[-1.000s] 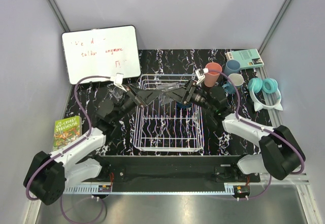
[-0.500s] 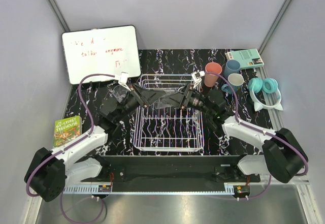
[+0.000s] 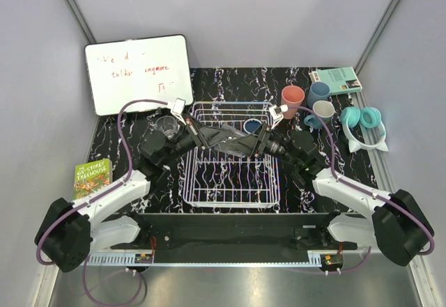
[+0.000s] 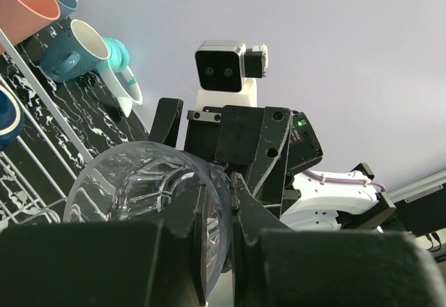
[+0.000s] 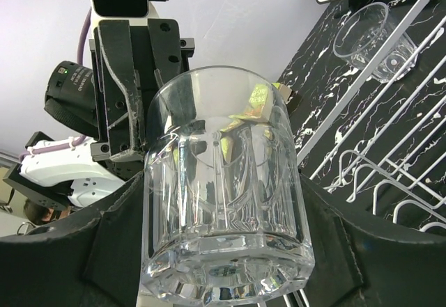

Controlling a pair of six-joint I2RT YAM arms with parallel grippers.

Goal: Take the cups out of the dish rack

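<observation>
Left gripper (image 3: 214,135) is clenching tight, pinching the rim of the clear glass (image 5: 223,182). Right gripper (image 3: 247,142) is gripping the same glass across its body, one finger pressing on either side. The glass is hanging on its side between the two grippers, over the far half of the dish rack (image 3: 233,205), which is sitting at the middle of the table (image 3: 108,150). Dark navy mug (image 3: 252,124) is lying in the rack near its far right corner. Second clear glass (image 3: 166,127) is standing on the table just off the rack's far left corner. Salmon-pink tumbler (image 3: 292,99), rear light blue mug (image 3: 319,90) and front light blue mug (image 3: 320,110) are clustering near the table's far right corner, outside the rack.
</observation>
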